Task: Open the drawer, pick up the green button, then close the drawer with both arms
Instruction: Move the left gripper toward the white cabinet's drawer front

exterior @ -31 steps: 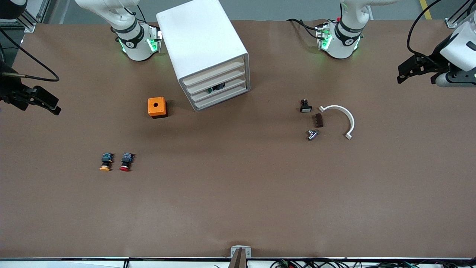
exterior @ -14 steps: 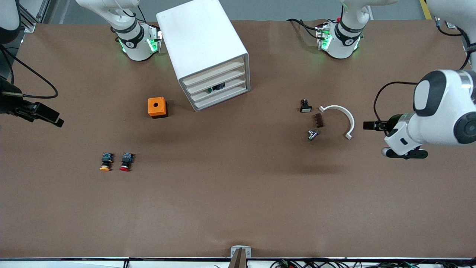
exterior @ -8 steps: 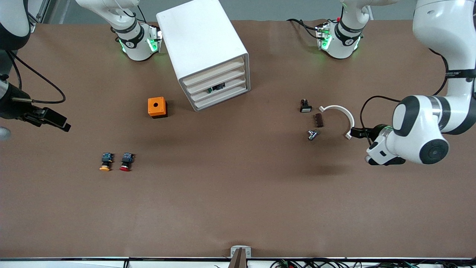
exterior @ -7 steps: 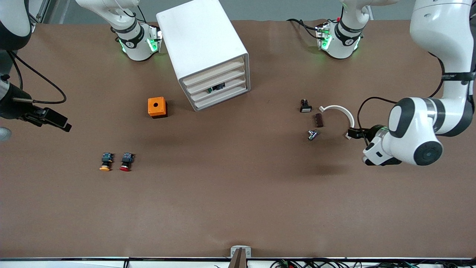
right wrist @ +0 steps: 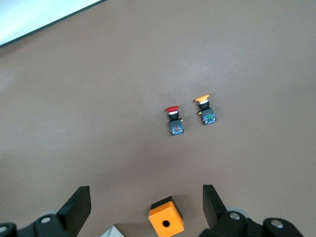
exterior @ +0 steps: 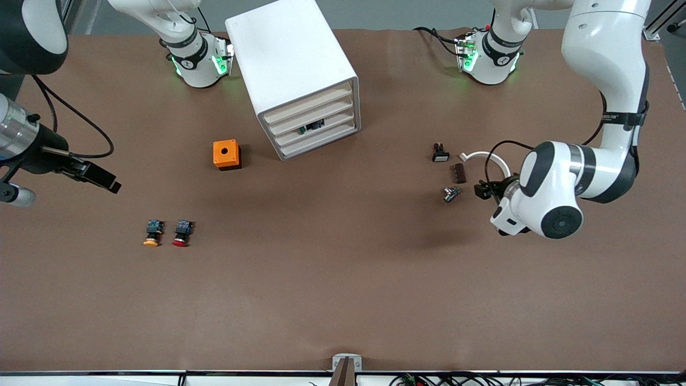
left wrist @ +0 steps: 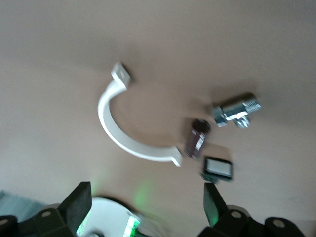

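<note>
The white cabinet (exterior: 292, 59) stands near the right arm's base. Its third drawer (exterior: 332, 125) is shut. The button (exterior: 311, 127) shows only as a small dark and green spot at that drawer's front. My left gripper (exterior: 482, 191) is open and empty, over the table next to a metal fitting (exterior: 451, 194). In the left wrist view its fingers (left wrist: 79, 207) stand wide apart. My right gripper (exterior: 106, 183) is open and empty, over bare table toward the right arm's end. In the right wrist view its fingers (right wrist: 77, 207) are wide apart.
An orange box (exterior: 226, 154) (right wrist: 167, 222) sits beside the cabinet. Yellow-capped (exterior: 153, 234) and red-capped (exterior: 182, 233) buttons lie nearer the camera. A white curved bracket (exterior: 482, 156) (left wrist: 118, 128), brown piece (exterior: 460, 173) and small switch (exterior: 440, 154) lie by the left gripper.
My left arm has swung in from the table's end until its gripper is by the bracket and metal fitting. My right gripper has moved a little inward over the table. Nothing on the table moved.
</note>
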